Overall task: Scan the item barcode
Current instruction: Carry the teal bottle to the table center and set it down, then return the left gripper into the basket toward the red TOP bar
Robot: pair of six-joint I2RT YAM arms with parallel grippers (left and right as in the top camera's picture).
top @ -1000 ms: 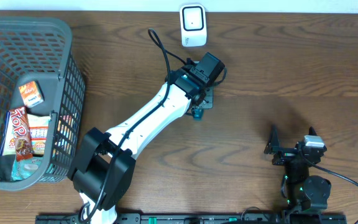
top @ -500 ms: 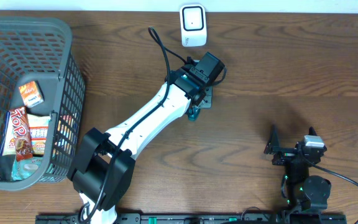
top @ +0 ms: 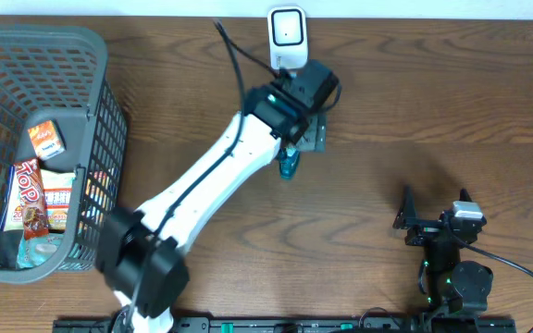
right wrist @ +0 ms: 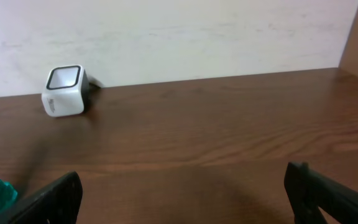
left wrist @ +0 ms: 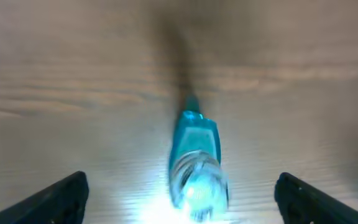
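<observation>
Item: one small bottle [left wrist: 194,155] of translucent teal plastic, with a paler, clear end nearest the left wrist camera. It rests on the bare wooden bench near mid-width. The close view is blurred, so no label or barcode can be read, and whether it is upright or lying cannot be confirmed.

Scanner [top: 286,35]: a white, rounded unit with a dark, square window. It sits at the bench's far edge, apart from the bottle.
</observation>
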